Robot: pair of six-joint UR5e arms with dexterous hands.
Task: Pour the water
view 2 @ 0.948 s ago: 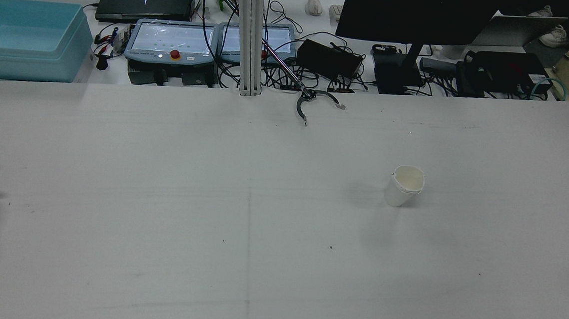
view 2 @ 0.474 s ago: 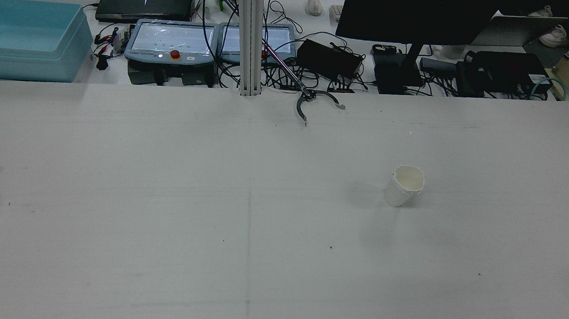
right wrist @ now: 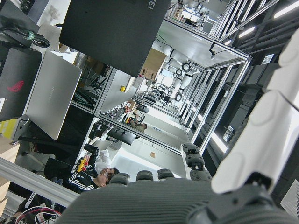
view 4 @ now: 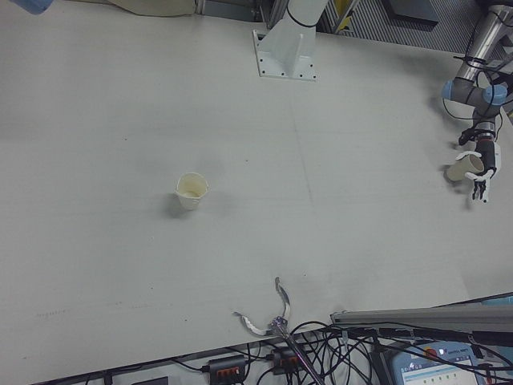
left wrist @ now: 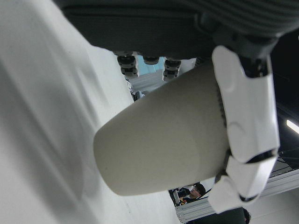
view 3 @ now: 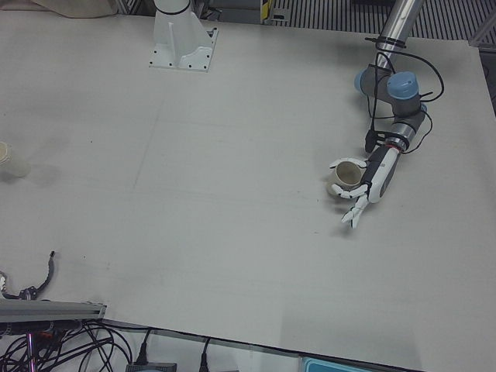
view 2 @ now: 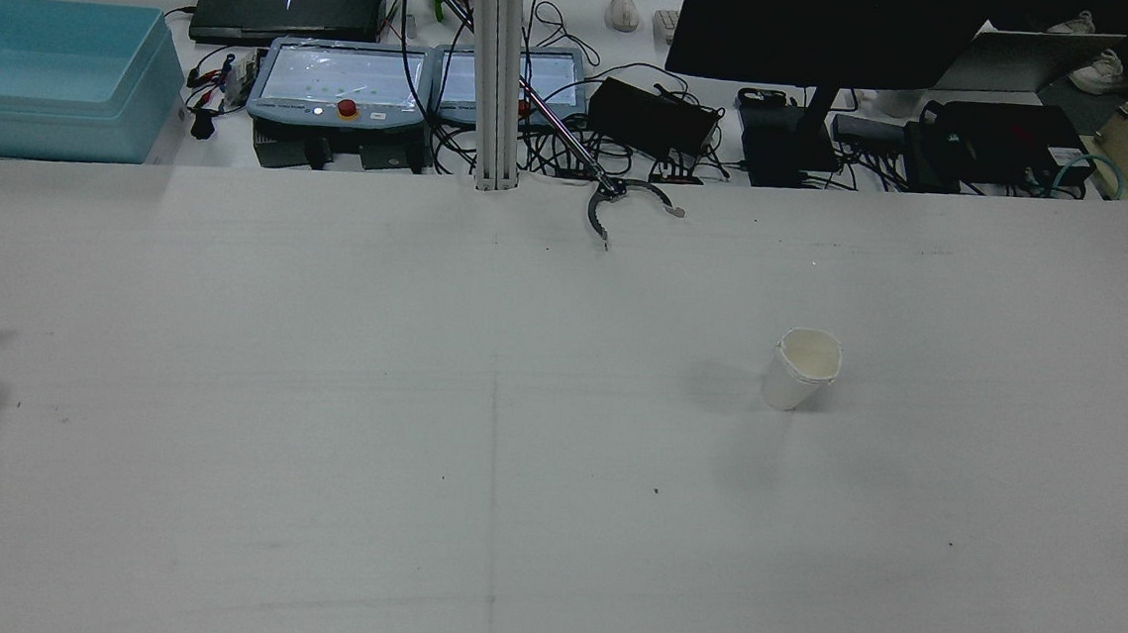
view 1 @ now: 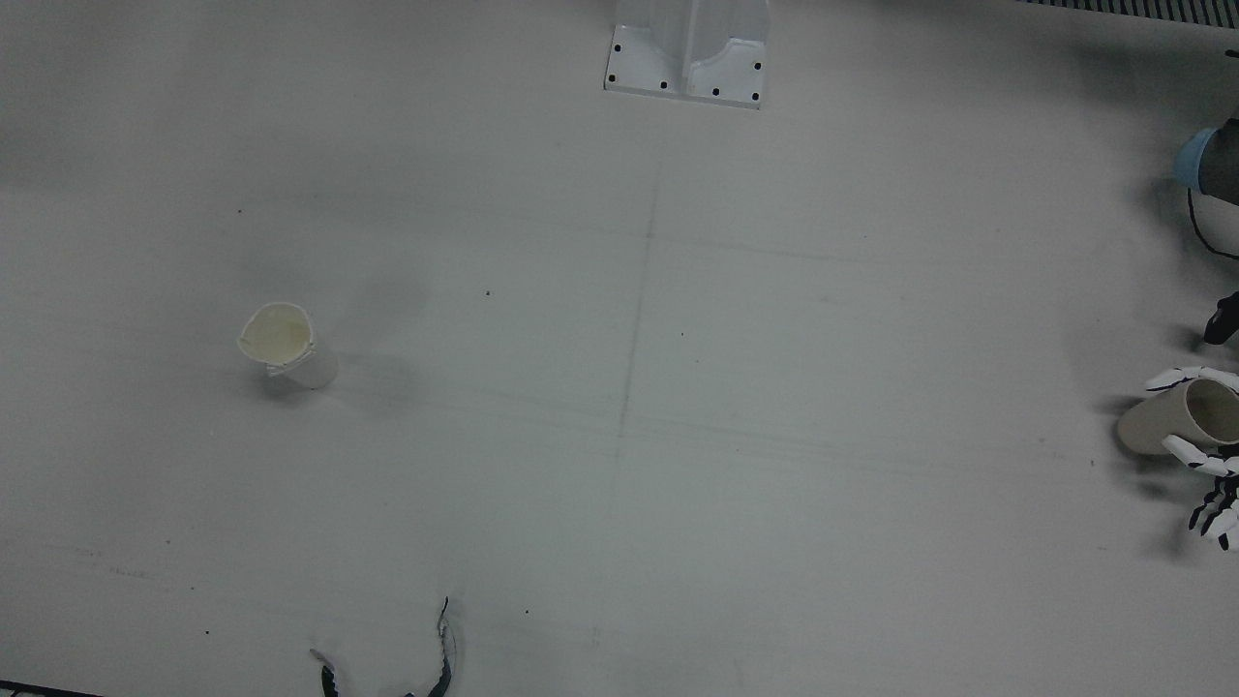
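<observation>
Partly cropped: left hand (view 1: 1210,455) around beige cup (view 1: 1176,418).

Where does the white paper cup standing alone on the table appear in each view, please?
Front view: white paper cup, left of centre.
Rear view: right of centre.
Left-front view: far left edge.
Right-front view: left of centre.
Hand views: not in either.
Shared landmark: table seam.

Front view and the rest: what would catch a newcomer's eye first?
The left robot hand over one half of the table, closed around a beige cup held upright. Next, a lone white paper cup upright on the opposite half, on an otherwise bare surface.
</observation>
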